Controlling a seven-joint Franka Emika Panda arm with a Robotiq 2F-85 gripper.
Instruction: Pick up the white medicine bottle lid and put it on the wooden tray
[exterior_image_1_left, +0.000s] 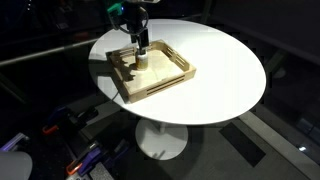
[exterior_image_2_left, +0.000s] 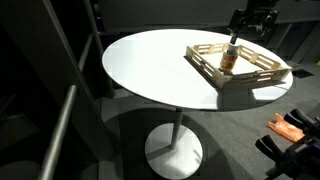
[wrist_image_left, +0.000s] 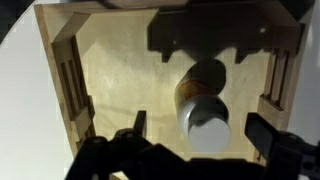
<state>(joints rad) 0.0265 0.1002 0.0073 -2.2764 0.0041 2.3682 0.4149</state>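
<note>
The wooden tray (exterior_image_1_left: 160, 80) (exterior_image_2_left: 262, 72) (wrist_image_left: 110, 70) sits on the round white table. The medicine bottle (exterior_image_1_left: 141, 60) (exterior_image_2_left: 230, 60) (wrist_image_left: 200, 85) stands upright inside the tray. The white medicine bottle lid (wrist_image_left: 208, 128) sits on top of the bottle. My gripper (exterior_image_1_left: 139, 42) (wrist_image_left: 200, 135) hangs directly above the bottle. It is open, with a dark finger on each side of the lid and a gap between fingers and lid. It holds nothing. In an exterior view my gripper (exterior_image_2_left: 250, 20) shows at the top edge.
The round white table (exterior_image_1_left: 220, 60) (exterior_image_2_left: 150, 60) stands on a pedestal base; the tray is near one edge of it. The tray's raised rim and slotted sides surround the bottle. Dark floor and clutter lie around the table.
</note>
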